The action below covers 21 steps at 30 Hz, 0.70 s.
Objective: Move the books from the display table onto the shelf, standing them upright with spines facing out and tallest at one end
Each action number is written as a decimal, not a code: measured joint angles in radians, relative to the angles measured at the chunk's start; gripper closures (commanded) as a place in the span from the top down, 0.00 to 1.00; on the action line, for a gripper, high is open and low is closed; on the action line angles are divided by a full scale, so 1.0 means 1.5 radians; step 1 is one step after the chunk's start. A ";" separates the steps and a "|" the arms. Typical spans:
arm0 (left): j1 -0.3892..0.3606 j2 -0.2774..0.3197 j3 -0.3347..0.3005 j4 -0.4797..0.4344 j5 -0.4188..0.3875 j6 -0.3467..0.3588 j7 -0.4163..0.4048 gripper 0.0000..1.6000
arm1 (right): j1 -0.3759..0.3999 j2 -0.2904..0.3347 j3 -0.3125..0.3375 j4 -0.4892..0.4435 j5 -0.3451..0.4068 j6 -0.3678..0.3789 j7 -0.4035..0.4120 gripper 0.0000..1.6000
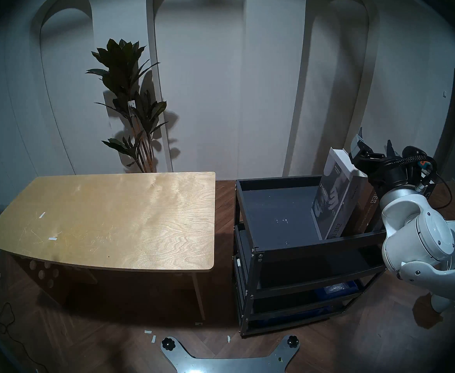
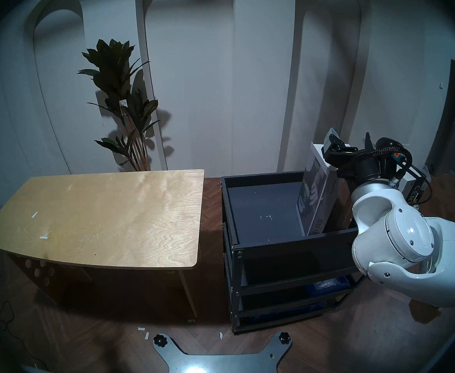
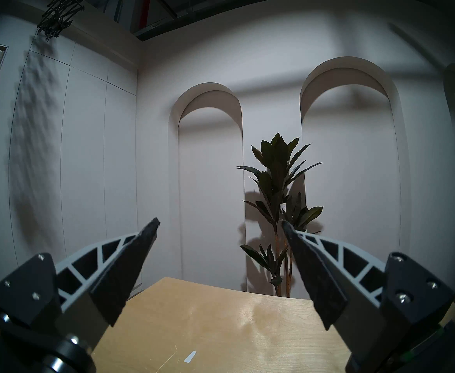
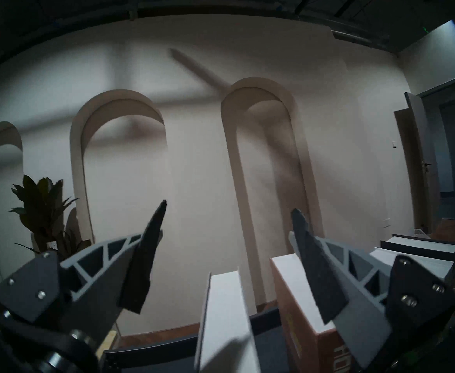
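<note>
Counter point(image 1: 113, 216) lying bare; books point(image 1: 336, 200) leaning, probably all, on the shelf point(image 1: 280, 219); right claw point(image 4: 229, 211) hovering open, empty.

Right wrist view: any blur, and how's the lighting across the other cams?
Right wrist view: the white-edged book between the open fingers is motion-smeared, the wall arches soft. Head views: dim, heavy fisheye vignette; hard plant shadow on the wall; mild sheen on the plywood table; the shelf tray is very dark. Left wrist view: sharp, with a long shadow streak on the left wall.
</note>
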 measured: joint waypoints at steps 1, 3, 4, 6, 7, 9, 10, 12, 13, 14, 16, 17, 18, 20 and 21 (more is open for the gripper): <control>0.000 0.000 0.000 0.000 0.000 0.000 0.000 1.00 | 0.002 0.001 -0.001 0.000 -0.001 -0.004 0.009 1.00; 0.000 0.000 0.000 0.000 0.000 0.000 0.000 1.00 | 0.006 0.003 -0.002 -0.001 -0.004 -0.013 0.035 1.00; 0.000 -0.001 0.000 0.000 0.000 0.000 0.000 1.00 | 0.008 0.004 -0.003 -0.001 -0.006 -0.016 0.044 1.00; -0.001 -0.003 -0.003 0.000 -0.004 -0.001 -0.002 1.00 | 0.013 0.007 -0.005 -0.001 -0.010 -0.025 0.070 1.00; -0.001 -0.005 -0.004 -0.001 -0.005 -0.001 -0.003 1.00 | 0.014 0.007 -0.005 -0.001 -0.011 -0.028 0.078 1.00; -0.001 -0.009 -0.010 -0.003 -0.009 -0.002 -0.008 1.00 | 0.018 0.009 -0.007 -0.001 -0.014 -0.035 0.098 1.00; -0.001 -0.012 -0.014 -0.004 -0.012 -0.003 -0.011 1.00 | 0.020 0.009 -0.008 -0.001 -0.015 -0.038 0.110 1.00; -0.001 -0.020 -0.025 -0.010 -0.017 -0.004 -0.018 1.00 | 0.024 0.011 -0.011 -0.001 -0.018 -0.047 0.136 1.00; -0.001 -0.024 -0.030 -0.012 -0.020 -0.004 -0.020 1.00 | 0.025 0.012 -0.013 -0.001 -0.019 -0.050 0.147 1.00; -0.001 -0.026 -0.034 -0.014 -0.021 -0.005 -0.022 1.00 | 0.026 0.012 -0.014 -0.001 -0.020 -0.053 0.154 1.00; -0.001 -0.035 -0.045 -0.018 -0.026 -0.005 -0.027 1.00 | 0.028 0.014 -0.019 -0.002 -0.022 -0.059 0.173 1.00; -0.001 -0.039 -0.051 -0.021 -0.028 -0.006 -0.030 1.00 | 0.029 0.014 -0.022 -0.002 -0.022 -0.063 0.184 1.00; -0.001 -0.042 -0.056 -0.023 -0.030 -0.006 -0.033 1.00 | 0.030 0.015 -0.025 -0.002 -0.023 -0.065 0.191 1.00; 0.000 -0.050 -0.069 -0.027 -0.035 -0.006 -0.038 1.00 | 0.030 0.015 -0.036 -0.002 -0.024 -0.071 0.209 1.00; 0.000 -0.054 -0.074 -0.030 -0.038 -0.006 -0.041 1.00 | 0.030 0.015 -0.041 -0.002 -0.024 -0.074 0.217 1.00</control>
